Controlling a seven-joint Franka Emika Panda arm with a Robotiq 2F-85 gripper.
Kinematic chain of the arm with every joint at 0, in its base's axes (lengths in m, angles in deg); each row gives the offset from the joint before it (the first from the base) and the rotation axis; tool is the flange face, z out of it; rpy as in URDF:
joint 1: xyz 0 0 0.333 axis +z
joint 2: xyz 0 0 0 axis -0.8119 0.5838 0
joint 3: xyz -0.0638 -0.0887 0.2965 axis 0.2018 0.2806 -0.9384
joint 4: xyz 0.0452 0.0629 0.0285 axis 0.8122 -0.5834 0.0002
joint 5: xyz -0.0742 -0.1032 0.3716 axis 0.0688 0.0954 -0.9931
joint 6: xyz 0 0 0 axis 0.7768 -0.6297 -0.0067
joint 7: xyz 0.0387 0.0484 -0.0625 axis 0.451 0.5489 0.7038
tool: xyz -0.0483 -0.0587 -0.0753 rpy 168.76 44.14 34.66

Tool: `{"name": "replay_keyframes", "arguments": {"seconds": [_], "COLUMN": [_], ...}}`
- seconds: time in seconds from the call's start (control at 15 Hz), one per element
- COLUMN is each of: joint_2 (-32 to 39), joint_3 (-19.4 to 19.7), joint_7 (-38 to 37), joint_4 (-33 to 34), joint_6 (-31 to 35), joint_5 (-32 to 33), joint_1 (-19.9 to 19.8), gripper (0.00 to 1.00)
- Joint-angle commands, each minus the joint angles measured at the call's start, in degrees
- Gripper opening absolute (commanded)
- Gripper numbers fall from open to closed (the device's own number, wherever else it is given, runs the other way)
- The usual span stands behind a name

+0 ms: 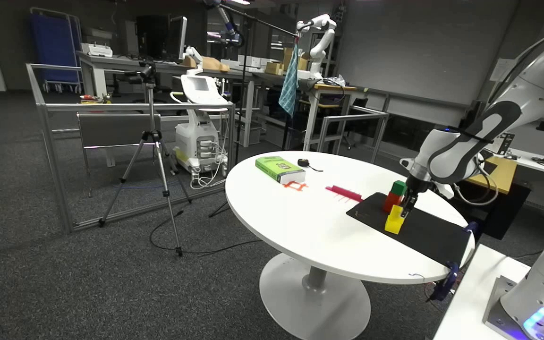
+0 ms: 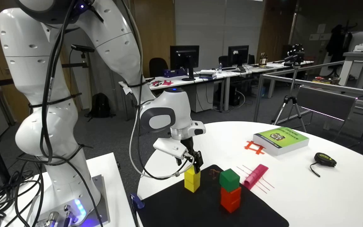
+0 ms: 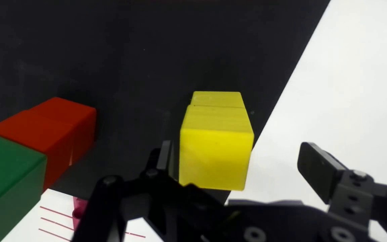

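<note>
Your gripper [image 3: 239, 163], fingers [image 3: 318, 172] apart, straddles the yellow 2-cube stack [image 2: 192, 181], so the lower cube [image 3: 217, 98] alone supports the upper cube [image 3: 215, 158].

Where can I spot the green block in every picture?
In an exterior view: green block, right of centre, about halfway down.
In an exterior view: green block, lower half, right of centre.
In the wrist view: green block, lower left corner, partly cut off.
Shared landmark: the yellow stack, near it in all three.
</note>
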Motion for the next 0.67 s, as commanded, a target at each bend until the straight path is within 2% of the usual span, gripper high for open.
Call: {"name": "replay_keyframes", "arguments": {"seconds": [0.0, 0.2, 0.6], "joint_2": [2.02, 3.54, 6.29], "joint_3": [-1.8, -2.55, -0.72], "joint_7": [-1.99, -3.86, -11.71], "joint_4": [1.91, 3.77, 6.73], "joint_6": [1.83, 2.23, 1.92], "joint_5": [-4.69, -5.29, 1.27], "joint_1": [0.74, 0.4, 0.56], "gripper": [1.0, 1.0, 1.0]}}
